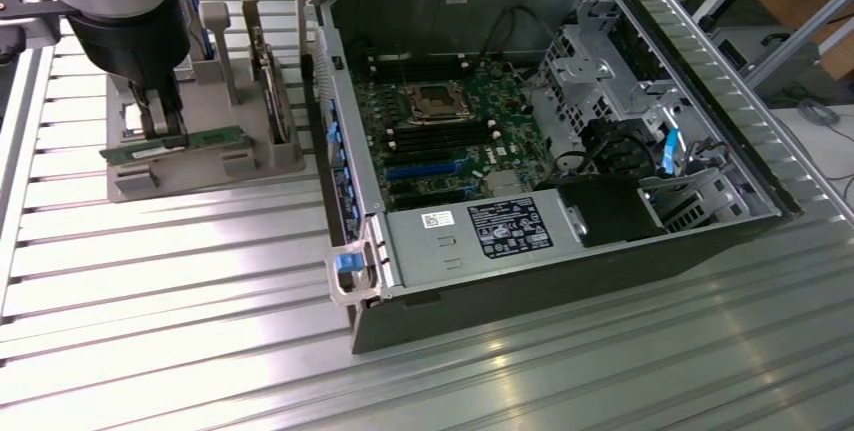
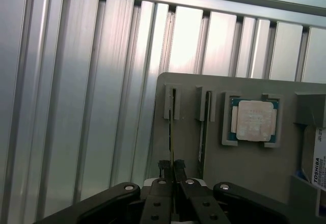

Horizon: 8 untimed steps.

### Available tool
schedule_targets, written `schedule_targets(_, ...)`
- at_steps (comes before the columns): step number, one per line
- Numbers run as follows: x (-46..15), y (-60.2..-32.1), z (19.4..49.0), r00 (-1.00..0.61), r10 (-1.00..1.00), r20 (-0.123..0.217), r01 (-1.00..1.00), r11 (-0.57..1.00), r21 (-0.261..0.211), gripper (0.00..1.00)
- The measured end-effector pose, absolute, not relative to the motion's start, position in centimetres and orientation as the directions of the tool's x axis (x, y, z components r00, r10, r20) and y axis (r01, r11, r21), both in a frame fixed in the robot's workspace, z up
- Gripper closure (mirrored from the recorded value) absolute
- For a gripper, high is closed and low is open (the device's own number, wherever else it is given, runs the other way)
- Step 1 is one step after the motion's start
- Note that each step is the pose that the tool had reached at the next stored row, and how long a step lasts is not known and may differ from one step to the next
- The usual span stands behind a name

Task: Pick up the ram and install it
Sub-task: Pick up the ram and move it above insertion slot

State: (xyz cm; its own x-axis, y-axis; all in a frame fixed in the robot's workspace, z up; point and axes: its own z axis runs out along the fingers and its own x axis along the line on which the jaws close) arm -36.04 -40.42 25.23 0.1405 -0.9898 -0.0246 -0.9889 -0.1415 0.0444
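In the upper left of the exterior view, the arm reaches straight down over a grey holder (image 1: pixel 200 176) that stands on the ribbed aluminium table (image 1: pixel 160 291). Its gripper (image 1: pixel 163 123) is pinched narrow on the ram (image 1: pixel 200 140), a green stick held lengthwise along the holder's near edge. The wrist view shows the same grip from above: the black fingers (image 2: pixel 164 172) are closed on either side of the stick's thin edge (image 2: pixel 171 137), which is held just above its slot of the holder (image 2: pixel 244 168). A second stick (image 2: pixel 203 137) stands in the neighbouring slot, then a square silver CPU (image 2: pixel 253 120) in its recess, then a Toshiba-labelled drive (image 2: pixel 318 163). From centre to right of the exterior view lies the open computer case (image 1: pixel 561 296), with the motherboard (image 1: pixel 441 141) and a labelled power supply (image 1: pixel 481 236) exposed.
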Motion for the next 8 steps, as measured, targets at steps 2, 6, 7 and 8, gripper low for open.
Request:
schedule_targets(2, -36.04, -40.42, 25.32, 0.141, -0.99, -0.025, -0.989, -0.142, 0.044, 0.87)
schedule_targets(6, -36.04, -40.42, 25.53, 0.141, -0.99, -0.025, -0.989, -0.142, 0.044, 0.87)
schedule_targets(7, -36.04, -40.42, 25.56, 0.141, -0.99, -0.025, -0.989, -0.142, 0.044, 0.87)
schedule_targets(8, -36.04, -40.42, 25.61, 0.141, -0.99, -0.025, -0.989, -0.142, 0.044, 0.87)
